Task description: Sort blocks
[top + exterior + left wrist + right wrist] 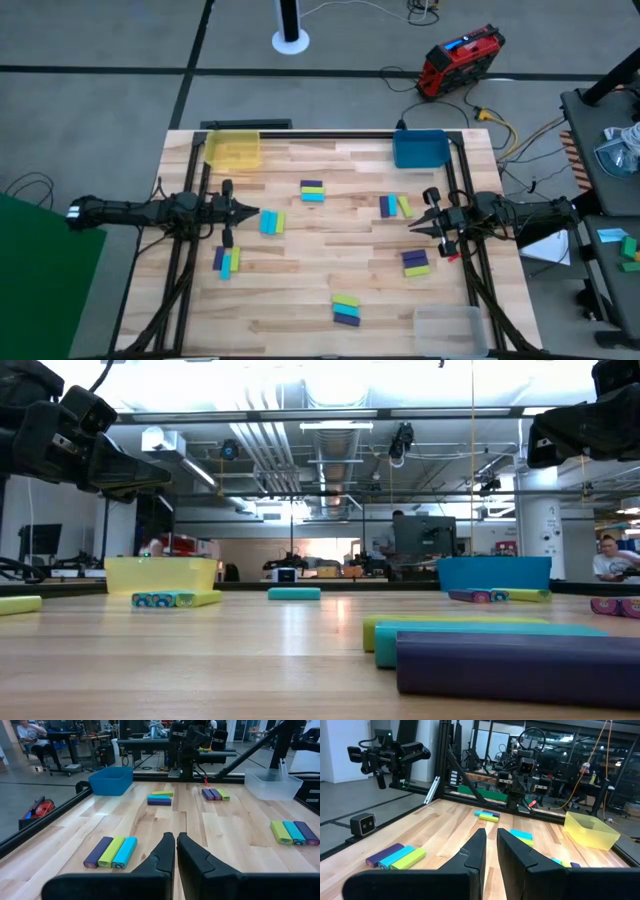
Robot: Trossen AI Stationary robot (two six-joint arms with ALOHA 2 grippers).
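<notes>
Blocks [312,191] in side-by-side trios; no layers hidden from above.

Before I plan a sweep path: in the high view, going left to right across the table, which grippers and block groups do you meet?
Left gripper → blocks by the left gripper → centre blocks → blocks left of the right gripper → right gripper.

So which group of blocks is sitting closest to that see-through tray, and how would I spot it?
Find the clear tray at one corner of the wooden table, on the right arm's side. The nearest group lies between it and the right gripper. It holds a yellow-green and two purple blocks, lying crosswise.
</notes>
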